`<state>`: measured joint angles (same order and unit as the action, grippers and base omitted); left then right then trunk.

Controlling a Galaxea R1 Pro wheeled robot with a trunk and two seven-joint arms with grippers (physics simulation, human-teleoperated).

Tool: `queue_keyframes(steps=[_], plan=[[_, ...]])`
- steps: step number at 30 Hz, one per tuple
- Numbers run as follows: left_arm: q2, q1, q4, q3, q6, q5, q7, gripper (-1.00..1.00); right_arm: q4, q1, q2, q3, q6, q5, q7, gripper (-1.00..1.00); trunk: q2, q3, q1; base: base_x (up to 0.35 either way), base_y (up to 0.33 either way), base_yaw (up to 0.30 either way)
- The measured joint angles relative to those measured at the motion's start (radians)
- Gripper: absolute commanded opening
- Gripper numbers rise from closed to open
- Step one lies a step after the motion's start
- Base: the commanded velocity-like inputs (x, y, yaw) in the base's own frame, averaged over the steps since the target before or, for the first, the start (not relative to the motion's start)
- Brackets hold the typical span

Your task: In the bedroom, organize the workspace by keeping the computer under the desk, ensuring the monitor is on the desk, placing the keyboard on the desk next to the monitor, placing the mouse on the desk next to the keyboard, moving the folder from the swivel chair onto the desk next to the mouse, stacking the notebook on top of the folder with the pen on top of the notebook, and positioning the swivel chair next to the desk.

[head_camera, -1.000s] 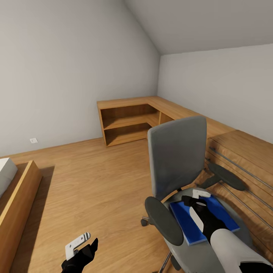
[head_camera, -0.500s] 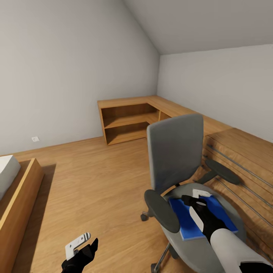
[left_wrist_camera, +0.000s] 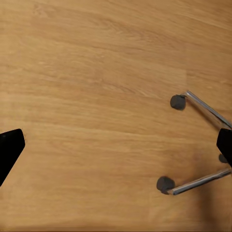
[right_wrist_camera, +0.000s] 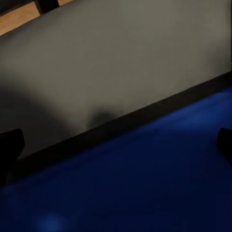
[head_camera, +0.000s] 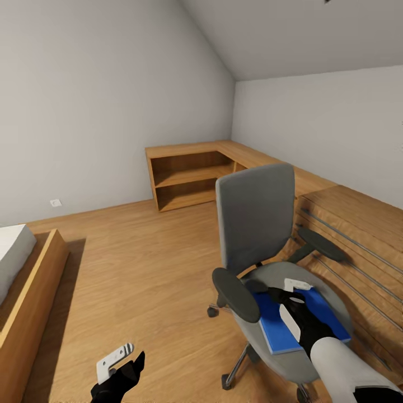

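The folder (head_camera: 302, 322) is seen held by the right hand over the swivel chair (head_camera: 263, 224) seat; the right end effector (head_camera: 295, 292) is spread wide just above it — pickup is judged done, carrying it to the desk is needed next

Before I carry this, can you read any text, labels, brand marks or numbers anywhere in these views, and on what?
None: no readable text.
Folder: plain blue, no label showing.
Chair: plain grey back, no brand mark.
Left gripper: dark stripes on the white finger, not characters.
Wall socket: too small to show any marking.
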<state>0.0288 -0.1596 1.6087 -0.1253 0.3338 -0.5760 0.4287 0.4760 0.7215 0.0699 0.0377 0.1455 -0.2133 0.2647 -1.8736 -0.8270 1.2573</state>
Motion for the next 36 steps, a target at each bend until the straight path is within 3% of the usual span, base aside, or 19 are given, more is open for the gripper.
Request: queue_keyframes(steps=[10,36], plan=[[0.0,0.0,0.0,0.0,0.001,0.0,0.0,1.0,-0.009,0.0,0.0,0.001,0.001,0.0,0.001,1.0,0.0,0.0,0.0,-0.207,0.0,0.0],[0.0,0.0,0.0,0.0,0.003,-0.001,0.0,1.0,-0.009,0.0,0.0,0.0,0.001,0.0,0.0,1.0,0.0,0.0,0.0,-0.052,-0.009,0.0]])
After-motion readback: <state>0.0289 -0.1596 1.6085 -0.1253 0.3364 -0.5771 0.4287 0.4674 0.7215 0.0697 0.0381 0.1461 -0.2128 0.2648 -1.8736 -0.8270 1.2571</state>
